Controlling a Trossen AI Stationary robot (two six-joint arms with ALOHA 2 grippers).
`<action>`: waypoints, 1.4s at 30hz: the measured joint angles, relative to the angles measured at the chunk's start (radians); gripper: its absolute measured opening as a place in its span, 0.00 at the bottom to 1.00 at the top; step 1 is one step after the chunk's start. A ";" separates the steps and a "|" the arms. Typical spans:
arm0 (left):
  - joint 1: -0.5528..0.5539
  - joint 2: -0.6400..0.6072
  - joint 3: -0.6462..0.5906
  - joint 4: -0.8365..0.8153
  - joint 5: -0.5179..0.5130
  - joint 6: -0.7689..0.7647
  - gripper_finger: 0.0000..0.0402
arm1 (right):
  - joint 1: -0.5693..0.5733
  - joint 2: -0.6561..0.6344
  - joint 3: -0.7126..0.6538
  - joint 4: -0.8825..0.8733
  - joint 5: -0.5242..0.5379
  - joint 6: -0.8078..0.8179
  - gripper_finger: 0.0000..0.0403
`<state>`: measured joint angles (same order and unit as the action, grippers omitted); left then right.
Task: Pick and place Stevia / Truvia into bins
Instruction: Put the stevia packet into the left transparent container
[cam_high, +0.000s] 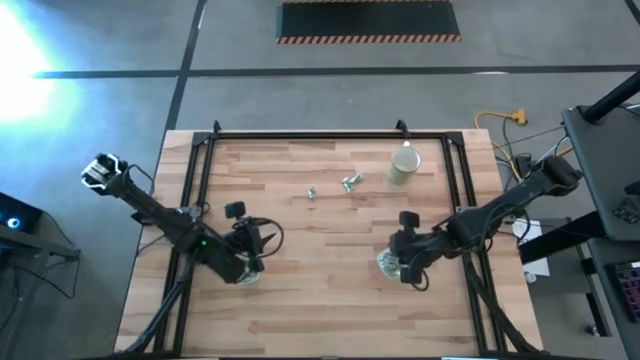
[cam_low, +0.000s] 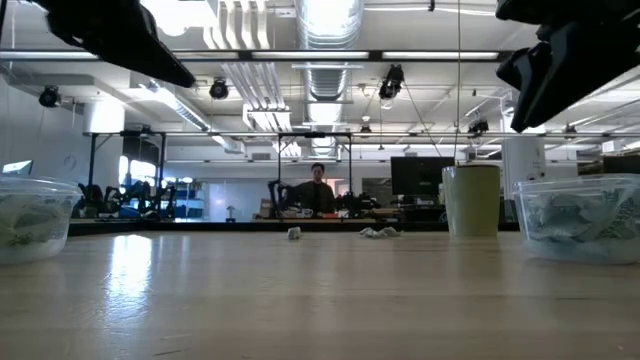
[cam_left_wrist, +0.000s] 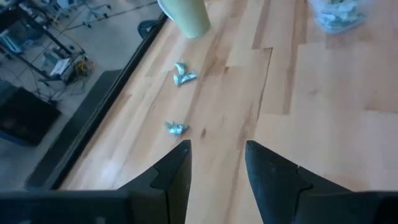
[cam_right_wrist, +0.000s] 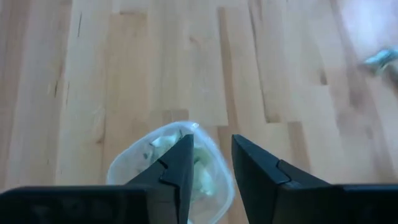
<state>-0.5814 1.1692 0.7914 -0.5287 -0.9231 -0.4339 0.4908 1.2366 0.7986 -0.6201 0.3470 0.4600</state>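
Note:
Pale green-and-white Stevia sachets lie loose on the wood table: one (cam_high: 312, 192) (cam_left_wrist: 176, 128) and a small clump (cam_high: 350, 183) (cam_left_wrist: 182, 74), both toward the far side. Two clear bins hold more sachets. The left bin (cam_low: 30, 215) sits partly under my left arm, the right bin (cam_high: 388, 266) (cam_right_wrist: 163, 163) under my right gripper. My left gripper (cam_high: 255, 245) (cam_left_wrist: 217, 168) hangs open above the table, pointing toward the loose sachets. My right gripper (cam_high: 403, 262) (cam_right_wrist: 211, 163) is open just above the right bin, with nothing between its fingers.
A beige round cup (cam_high: 404, 165) (cam_low: 472, 200) stands upright at the far right, close to the clump of sachets. A black metal frame (cam_high: 300, 137) runs along the table's far and side edges. A person (cam_low: 318, 190) shows far off in the room behind.

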 joint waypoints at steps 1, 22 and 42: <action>0.027 0.002 0.000 0.029 0.016 0.052 0.33 | 0.000 -0.005 0.002 0.001 0.004 -0.011 0.24; 0.711 0.218 0.051 0.294 0.696 0.705 0.33 | 0.000 -0.018 0.005 0.007 0.022 -0.079 0.18; 0.795 0.636 0.353 0.170 0.705 0.915 0.33 | 0.000 -0.018 -0.006 0.010 0.022 -0.079 0.18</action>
<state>0.2131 1.8055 1.1440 -0.3587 -0.2180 0.4814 0.4908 1.2186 0.7925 -0.6102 0.3691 0.3809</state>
